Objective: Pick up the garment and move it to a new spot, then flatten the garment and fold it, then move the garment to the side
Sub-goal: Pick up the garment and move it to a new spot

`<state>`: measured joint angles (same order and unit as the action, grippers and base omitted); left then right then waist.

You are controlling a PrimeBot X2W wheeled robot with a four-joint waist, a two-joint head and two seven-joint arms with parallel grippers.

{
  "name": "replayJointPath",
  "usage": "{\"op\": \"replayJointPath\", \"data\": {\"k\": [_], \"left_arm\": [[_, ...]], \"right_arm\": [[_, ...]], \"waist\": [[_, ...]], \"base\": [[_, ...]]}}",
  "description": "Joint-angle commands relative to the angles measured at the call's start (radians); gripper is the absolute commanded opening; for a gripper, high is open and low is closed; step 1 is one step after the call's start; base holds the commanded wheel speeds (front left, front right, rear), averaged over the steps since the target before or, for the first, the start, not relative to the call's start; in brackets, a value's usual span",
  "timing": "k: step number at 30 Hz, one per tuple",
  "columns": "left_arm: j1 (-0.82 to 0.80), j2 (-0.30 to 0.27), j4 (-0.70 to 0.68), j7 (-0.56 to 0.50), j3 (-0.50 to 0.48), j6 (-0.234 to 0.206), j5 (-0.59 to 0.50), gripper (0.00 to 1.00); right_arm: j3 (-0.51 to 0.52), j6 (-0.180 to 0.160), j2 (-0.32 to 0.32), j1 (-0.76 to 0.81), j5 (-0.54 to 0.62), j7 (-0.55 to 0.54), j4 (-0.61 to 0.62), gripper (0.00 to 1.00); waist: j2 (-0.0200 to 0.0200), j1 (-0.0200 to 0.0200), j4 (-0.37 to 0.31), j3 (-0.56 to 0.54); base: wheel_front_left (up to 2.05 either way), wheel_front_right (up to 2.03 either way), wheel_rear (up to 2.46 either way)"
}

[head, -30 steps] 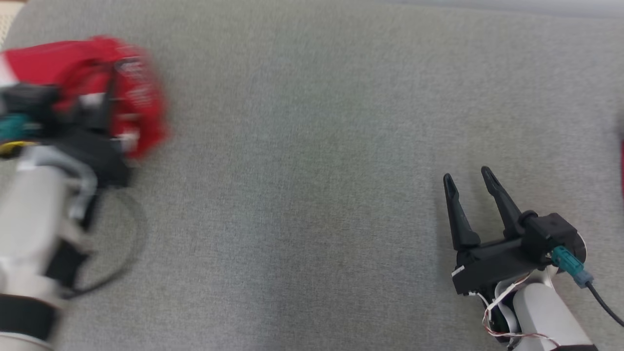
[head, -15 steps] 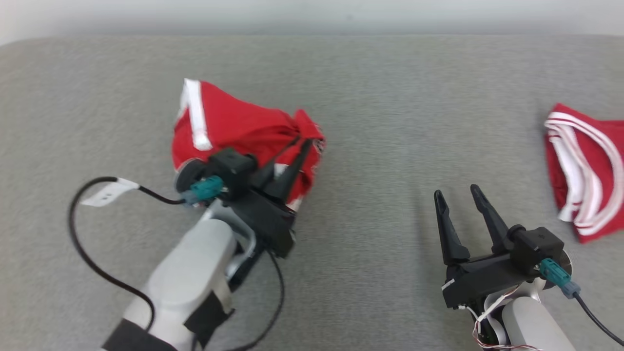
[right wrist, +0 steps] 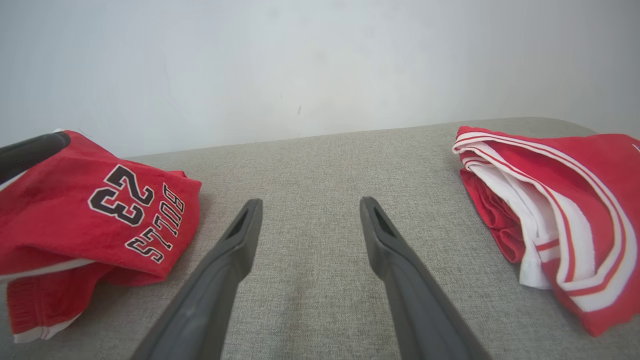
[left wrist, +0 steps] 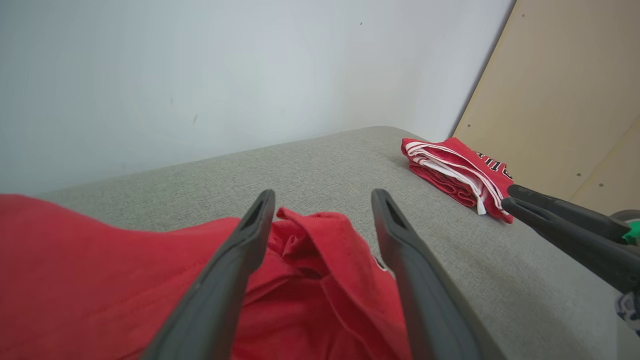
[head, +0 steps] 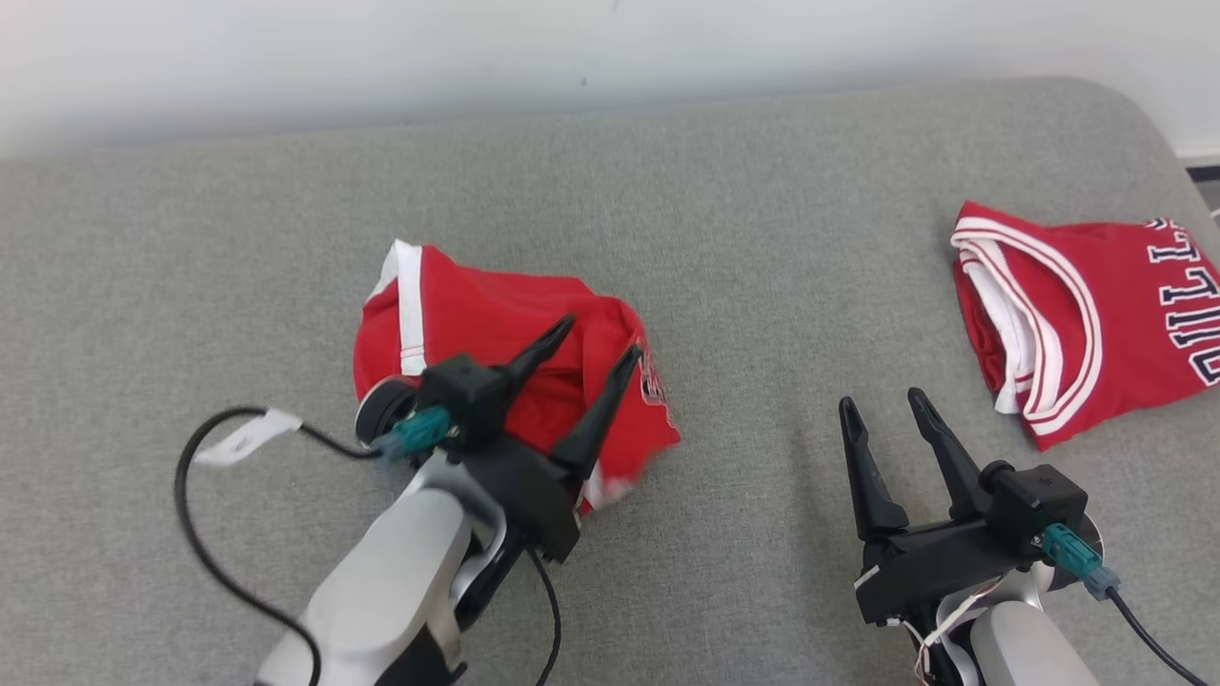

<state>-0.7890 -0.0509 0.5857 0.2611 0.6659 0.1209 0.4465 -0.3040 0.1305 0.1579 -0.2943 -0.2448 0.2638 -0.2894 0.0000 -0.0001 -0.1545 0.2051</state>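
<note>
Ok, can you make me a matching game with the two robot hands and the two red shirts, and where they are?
1. left gripper
2. right gripper
3. crumpled garment
4. folded jersey

A. lies at the far right of the grey surface
B. open, over a bare patch
C. bunched up, left of the middle
D. open, right over red cloth

Pairs: 1-D, 2-B, 3-C, 4-A.

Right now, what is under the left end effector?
The crumpled red garment lies under the left end effector, on the grey cushion. The jaws stand open above the cloth. The garment's near edge is covered by the arm, so that part cannot be seen.
</note>
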Motion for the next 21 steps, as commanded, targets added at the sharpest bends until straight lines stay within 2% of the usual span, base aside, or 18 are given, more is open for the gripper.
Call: {"op": "replayJointPath", "data": {"k": [1,12,21], "left_arm": [[0.046,-0.001,-0.015,0.005,-0.035,-0.01,-0.024,1.0],[0.331,-0.07,-0.223,0.005,-0.307,-0.138,-0.233,1.0],[0.524,-0.097,-0.322,0.005,-0.477,-0.169,-0.3,1.0]], "right_arm": [[0.002,0.0,-0.006,0.012,-0.001,0.0,-0.001,1.0],[-0.025,0.0,-0.019,0.05,-0.008,0.0,-0.011,1.0],[-0.031,0.0,-0.034,0.081,-0.015,0.0,-0.017,1.0]], "waist": [[0.0,0.0001,0.006,-0.026],[0.0,0.0001,0.051,-0.115],[0.0,0.0001,0.079,-0.145]], "base": [[0.0,0.0,0.0],[0.0,0.0,0.0],[0.0,0.0,0.0]]}}
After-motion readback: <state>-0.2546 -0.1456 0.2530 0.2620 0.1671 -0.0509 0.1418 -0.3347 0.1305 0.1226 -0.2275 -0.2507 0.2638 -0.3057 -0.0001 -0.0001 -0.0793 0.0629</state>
